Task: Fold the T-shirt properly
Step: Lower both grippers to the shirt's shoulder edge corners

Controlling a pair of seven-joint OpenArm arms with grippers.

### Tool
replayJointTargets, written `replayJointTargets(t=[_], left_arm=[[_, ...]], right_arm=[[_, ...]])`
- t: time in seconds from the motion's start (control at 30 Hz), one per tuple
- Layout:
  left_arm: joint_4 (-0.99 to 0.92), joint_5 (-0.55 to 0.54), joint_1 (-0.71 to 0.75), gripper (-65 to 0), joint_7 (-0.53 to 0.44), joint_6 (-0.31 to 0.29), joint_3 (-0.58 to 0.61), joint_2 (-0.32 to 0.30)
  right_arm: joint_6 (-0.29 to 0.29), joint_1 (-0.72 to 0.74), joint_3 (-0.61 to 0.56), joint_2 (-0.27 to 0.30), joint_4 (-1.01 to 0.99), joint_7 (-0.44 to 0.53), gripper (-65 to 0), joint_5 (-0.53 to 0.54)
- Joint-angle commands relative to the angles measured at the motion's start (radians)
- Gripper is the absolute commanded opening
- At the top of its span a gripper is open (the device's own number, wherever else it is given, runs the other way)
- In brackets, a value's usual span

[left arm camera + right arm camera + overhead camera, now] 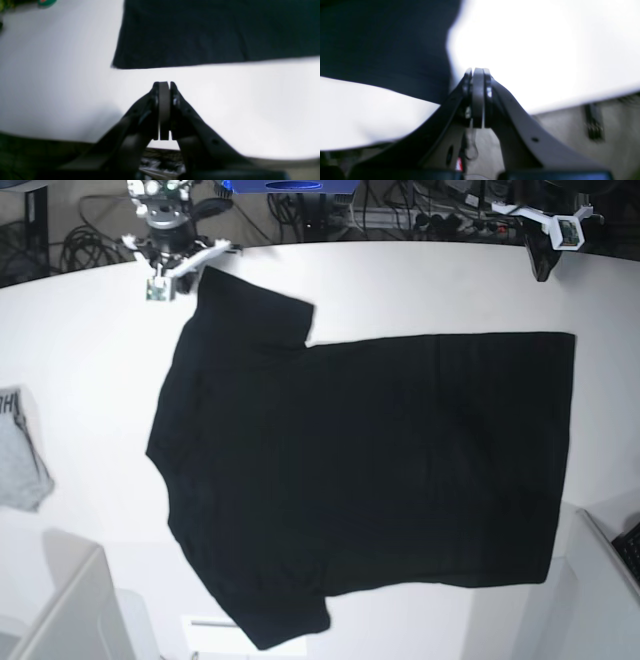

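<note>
So the T-shirt point(370, 480) is spread flat on the white table point(80, 350), plain black side up, sleeves toward the base view's left and the hem toward its right; it fills most of the middle of the table and looks pretty smooth, just a few soft wrinkles.

Left pincer point(164, 83) is clenched, jaws pressed together with nothing between them; it hovers over bare table, and from its own camera the shirt's hem edge and a corner of the cloth point(212, 32) lie just ahead of the tips, apart from them, no contact. In the base view that arm point(550, 225) sits at the far edge, top right, near the hem corner.

Right pincer point(478, 71) is clenched too, also gripping nothing; the picture is blurry, but dark cloth point(382, 45) shows ahead and off to its left, close beside the jaws; can't really tell whether it touches. In the base view this arm point(170, 255) is top left, right by the upper sleeve.

Also a small grey garment point(20, 450) with dark lettering lies at the table's left edge, well apart from both pincers and from the black shirt; cables point(400, 210) pile up behind the far edge of the table.
</note>
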Motion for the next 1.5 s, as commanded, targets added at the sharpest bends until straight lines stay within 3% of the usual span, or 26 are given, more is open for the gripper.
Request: replayJointTargets(t=[0.0, 0.03, 0.07, 0.1, 0.17, 0.23, 0.3, 0.37, 0.47, 0.7, 1.0, 1.27, 1.47], left_arm=[[0.011, -0.043, 0.002, -65.0, -0.006, 0.006, -0.014, -0.007], [0.009, -0.079, -0.008, -65.0, 0.01, 0.006, -0.034, -0.007], [0.009, -0.115, -0.018, -65.0, 0.033, 0.004, -0.06, -0.007], [0.009, -0.145, -0.032, -63.4, 0.059, 0.004, -0.082, -0.007], [0.009, -0.171, -0.052, -52.3, 0.102, 0.004, -0.121, -0.007], [0.008, -0.18, -0.078, -40.8, 0.14, 0.004, -0.169, -0.004], [0.005, -0.18, -0.107, -31.3, 0.171, -0.021, -0.218, -0.001], [-0.018, -0.201, -0.138, -24.8, 0.206, -0.113, -0.264, 0.001], [-0.08, -0.263, -0.198, -20.4, 0.283, -0.254, -0.339, 0.001], [-0.204, -0.281, -0.337, -20.1, 0.461, -0.386, -0.477, 0.001], [-0.227, -0.278, -0.382, -20.1, 0.482, -0.403, -0.473, 0.001], [-0.233, -0.277, -0.391, -20.1, 0.482, -0.403, -0.473, 0.001], [-0.235, -0.277, -0.385, -20.1, 0.482, -0.403, -0.476, 0.001]], right_arm=[[-0.006, -0.007, -0.017, -0.002, 0.024, 0.02, -65.0, -0.001], [-0.006, -0.005, -0.033, -0.002, 0.024, 0.02, -65.0, -0.001], [-0.006, -0.004, -0.05, -0.003, 0.025, 0.02, -60.9, -0.001], [-0.006, 0.004, -0.066, -0.003, 0.025, 0.02, -52.5, 0.001], [-0.006, 0.013, -0.089, -0.003, 0.025, 0.02, -38.6, 0.007], [-0.006, 0.016, -0.093, 0.0, 0.025, 0.02, -26.4, 0.08], [-0.006, 0.032, -0.079, 0.017, 0.022, 0.02, -21.2, 0.188], [-0.006, 0.058, -0.055, 0.044, 0.013, 0.018, -22.4, 0.283], [-0.006, 0.09, -0.026, 0.077, -0.01, -0.031, -26.7, 0.357], [-0.006, 0.159, -0.004, 0.075, -0.088, -0.114, -32.0, 0.366], [-0.006, 0.17, -0.006, 0.074, -0.202, -0.114, -33.9, 0.366], [-0.01, 0.128, 0.006, 0.077, -0.067, -0.109, -33.9, 0.364], [-0.01, 0.124, 0.092, 0.072, -0.055, -0.114, -33.9, 0.364]])
